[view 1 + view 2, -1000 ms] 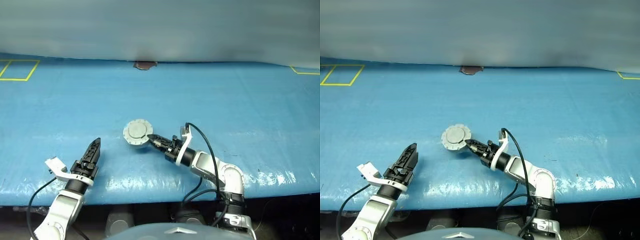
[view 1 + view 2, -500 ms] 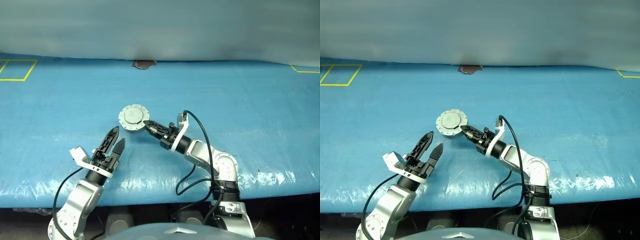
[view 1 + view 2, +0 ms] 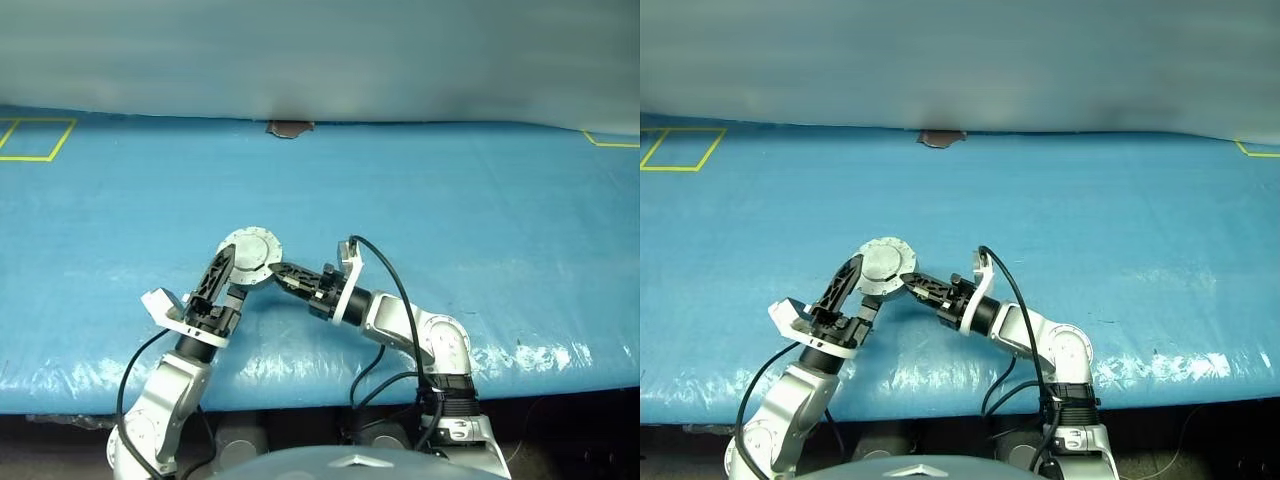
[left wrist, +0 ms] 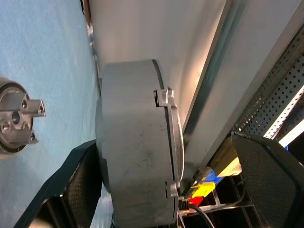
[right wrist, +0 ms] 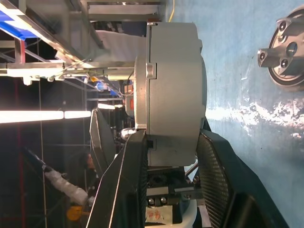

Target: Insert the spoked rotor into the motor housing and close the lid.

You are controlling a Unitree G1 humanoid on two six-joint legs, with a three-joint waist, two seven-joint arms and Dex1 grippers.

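Housing point(image 3: 250, 257), a round grey metal cup with its lid point(image 4: 172, 142) shut on top, is lifted above the blue table point(image 3: 480, 210). Right gripper point(image 3: 277, 270) clamps its sides. Left gripper point(image 3: 224, 272) is spread wide around it, one finger point(image 4: 80, 187) against the wall.

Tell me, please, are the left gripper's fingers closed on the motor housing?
No: the left gripper stands open, its fingers apart on either side of the motor housing.

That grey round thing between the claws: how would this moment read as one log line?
housing: lid shut, off the table | right gripper: shut on housing | left gripper: open around housing
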